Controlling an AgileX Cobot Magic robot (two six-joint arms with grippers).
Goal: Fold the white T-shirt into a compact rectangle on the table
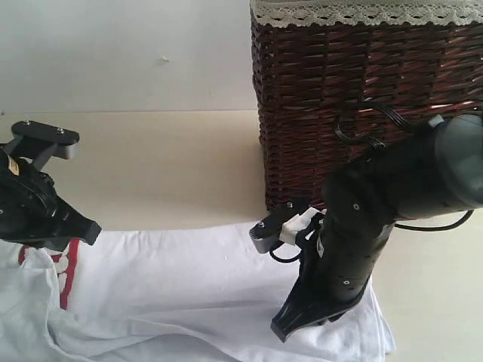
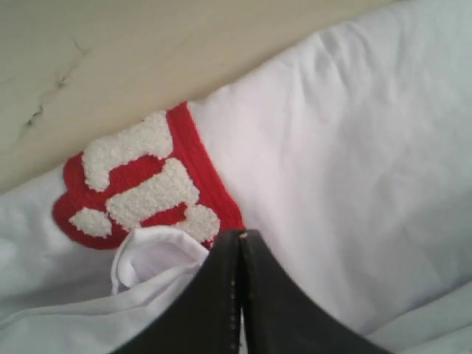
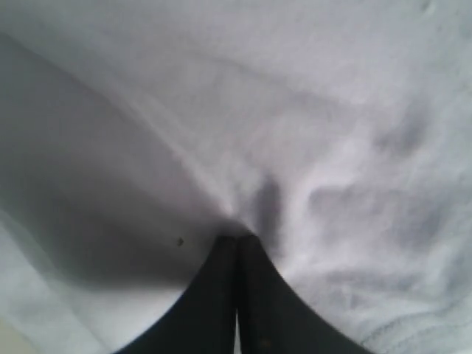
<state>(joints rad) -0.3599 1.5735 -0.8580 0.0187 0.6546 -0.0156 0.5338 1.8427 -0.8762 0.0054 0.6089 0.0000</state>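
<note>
The white T-shirt (image 1: 189,286) lies spread and rumpled across the front of the table (image 1: 166,166). Its white fuzzy letters (image 1: 69,268) on a red backing peek out from under a folded layer at the left. My left gripper (image 1: 92,231) is shut at the shirt's far left edge. In the left wrist view its tips (image 2: 240,234) sit just past the letters (image 2: 140,184), with a curl of white cloth (image 2: 151,254) drawn up against one finger. My right gripper (image 1: 281,332) is shut on the shirt's right part, where creases in the cloth (image 3: 310,110) run into its tips (image 3: 237,240).
A tall dark brown wicker basket (image 1: 355,98) with cream lace trim (image 1: 362,11) stands on the table just behind my right arm. Bare tabletop (image 2: 147,51) lies between the basket and my left arm, with a plain white wall (image 1: 113,45) behind.
</note>
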